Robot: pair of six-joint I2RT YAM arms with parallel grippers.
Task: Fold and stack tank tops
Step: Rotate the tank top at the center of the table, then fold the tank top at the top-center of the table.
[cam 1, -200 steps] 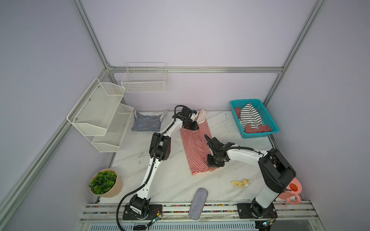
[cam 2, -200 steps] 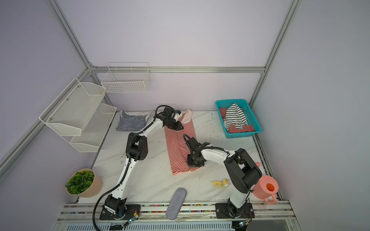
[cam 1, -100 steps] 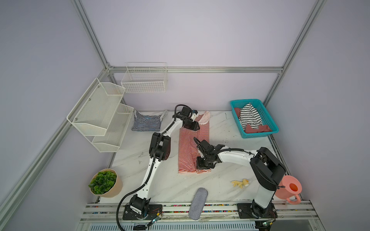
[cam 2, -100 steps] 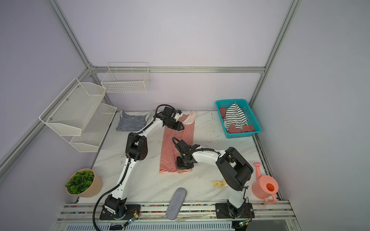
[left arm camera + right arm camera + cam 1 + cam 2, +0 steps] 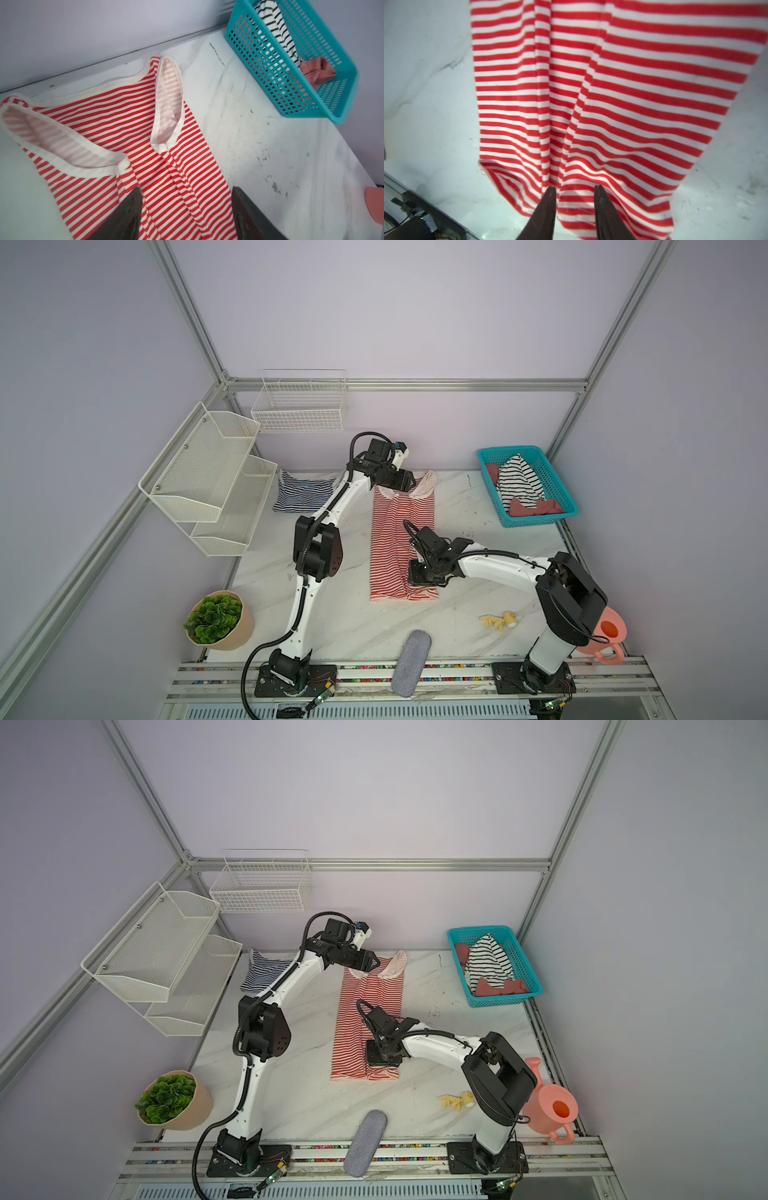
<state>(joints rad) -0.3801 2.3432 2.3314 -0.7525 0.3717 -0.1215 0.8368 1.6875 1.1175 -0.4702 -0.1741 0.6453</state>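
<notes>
While jaws stand parted, red-and-white tank top (image 5: 390, 539), folded lengthwise

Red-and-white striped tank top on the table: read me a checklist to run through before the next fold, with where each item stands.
1. Red-and-white striped knit tank top lies as a long narrow strip on the white marble table: ok.
2. Left fingers apart above the neck end, pinching nothing: ok.
3. Right fingers apart at the hem, pinching nothing: ok.
4. Cloth smooth: not ok, lengthwise ridges run down the middle.
5. Navy-and-white striped tank top neatly folded for stacking: cannot tell.
</notes>
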